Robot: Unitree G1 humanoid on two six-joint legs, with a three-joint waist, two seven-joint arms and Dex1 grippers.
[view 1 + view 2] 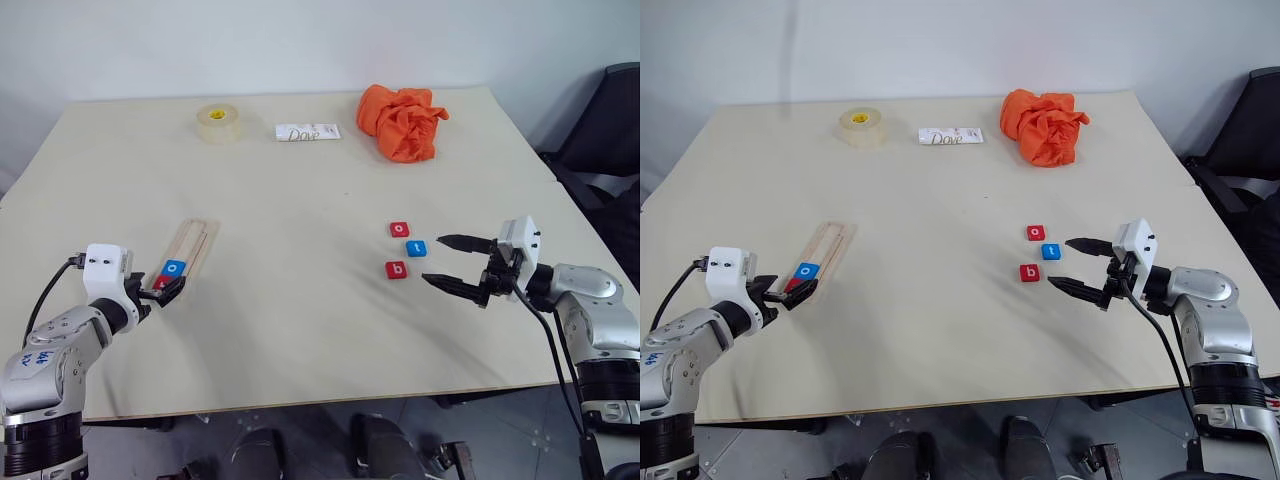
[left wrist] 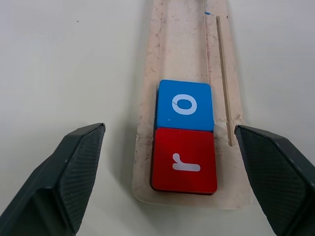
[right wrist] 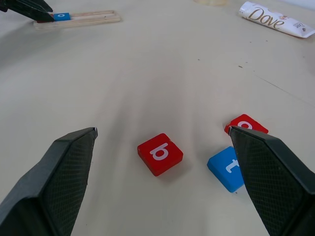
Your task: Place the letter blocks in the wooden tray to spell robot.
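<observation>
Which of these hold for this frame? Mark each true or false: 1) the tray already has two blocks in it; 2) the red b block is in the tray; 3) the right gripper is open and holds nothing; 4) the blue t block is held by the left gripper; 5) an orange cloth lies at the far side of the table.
1) True: the red r block and the blue o block sit touching in the wooden tray.
2) False: the red b block lies on the table.
3) True: the right gripper is open and empty.
4) False: the blue t block is on the table; the left gripper is open.
5) True: the orange cloth.
</observation>
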